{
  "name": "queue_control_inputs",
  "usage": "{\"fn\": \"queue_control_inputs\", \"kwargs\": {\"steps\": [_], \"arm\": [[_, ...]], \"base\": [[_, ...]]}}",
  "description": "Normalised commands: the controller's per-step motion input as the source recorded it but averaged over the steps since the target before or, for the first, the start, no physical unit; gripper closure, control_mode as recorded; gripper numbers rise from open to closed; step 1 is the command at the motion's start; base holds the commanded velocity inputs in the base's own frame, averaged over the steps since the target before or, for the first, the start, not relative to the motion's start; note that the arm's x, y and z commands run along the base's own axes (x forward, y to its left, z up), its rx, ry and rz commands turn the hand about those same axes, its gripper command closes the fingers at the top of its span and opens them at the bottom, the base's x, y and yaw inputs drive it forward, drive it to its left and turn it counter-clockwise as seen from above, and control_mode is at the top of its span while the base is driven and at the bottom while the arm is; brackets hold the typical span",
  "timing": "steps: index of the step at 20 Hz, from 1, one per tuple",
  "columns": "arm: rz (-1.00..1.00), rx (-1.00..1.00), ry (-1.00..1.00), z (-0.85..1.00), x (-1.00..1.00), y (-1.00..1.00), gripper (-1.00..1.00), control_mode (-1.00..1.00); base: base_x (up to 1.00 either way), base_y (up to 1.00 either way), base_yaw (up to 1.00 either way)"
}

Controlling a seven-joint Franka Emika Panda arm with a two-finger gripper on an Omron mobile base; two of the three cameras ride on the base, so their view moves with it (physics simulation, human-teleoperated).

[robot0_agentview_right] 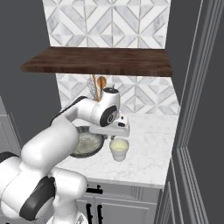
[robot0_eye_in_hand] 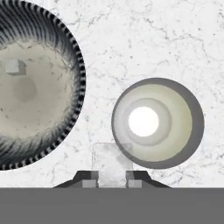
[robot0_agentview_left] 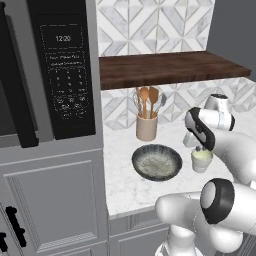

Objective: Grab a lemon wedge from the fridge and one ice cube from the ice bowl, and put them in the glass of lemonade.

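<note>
My gripper [robot0_eye_in_hand: 112, 179] is shut on a clear ice cube [robot0_eye_in_hand: 111, 161], which sits between the two dark fingertips. It hangs just above the counter beside the glass of lemonade [robot0_eye_in_hand: 157, 123], a pale tumbler seen from above. The ice bowl [robot0_eye_in_hand: 75, 78] lies to the left with one more ice cube [robot0_eye_in_hand: 15, 66] inside. From the base cameras, the hand hovers over the glass [robot0_agentview_left: 201, 160] [robot0_agentview_right: 119, 149], with the bowl [robot0_agentview_left: 140, 170] [robot0_agentview_right: 99, 148] beside it. The dark-grey fridge [robot0_agentview_right: 197, 131] rises at the right. The lemon wedge is out of view.
A beige holder of wooden spoons [robot0_agentview_left: 146, 127] stands behind the bowl against the tiled wall. A dark wooden shelf [robot0_agentview_left: 170, 67] hangs over the marble counter [robot0_agentview_right: 151, 153]. A black microwave [robot0_agentview_left: 62, 70] sits in the cabinet column at the left.
</note>
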Motion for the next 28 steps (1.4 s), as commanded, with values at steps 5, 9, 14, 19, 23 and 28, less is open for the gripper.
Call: {"fn": "queue_control_inputs", "kwargs": {"steps": [5, 9, 14, 19, 23, 28], "arm": [[-0.09, -0.17, 0.00, 0.00, 0.16, -0.19, 1.00, -1.00], [-0.01, -0.01, 0.00, -0.09, 0.26, -0.16, 1.00, -1.00], [0.00, 0.00, 0.00, -0.11, 0.14, 0.00, 1.00, -1.00], [0.00, 0.00, -0.04, -0.08, 0.01, 0.00, 1.00, -1.00], [0.00, 0.01, -0.10, -0.01, 0.00, -0.08, 1.00, -1.00], [0.00, 0.01, -0.09, -0.04, -0.08, -0.05, 1.00, -1.00]], "base": [[0.00, 0.00, 0.00], [0.00, 0.00, 0.00], [0.00, 0.00, 0.00], [0.00, 0.00, 0.00], [0.00, 0.00, 0.00], [0.00, 0.00, 0.00]]}}
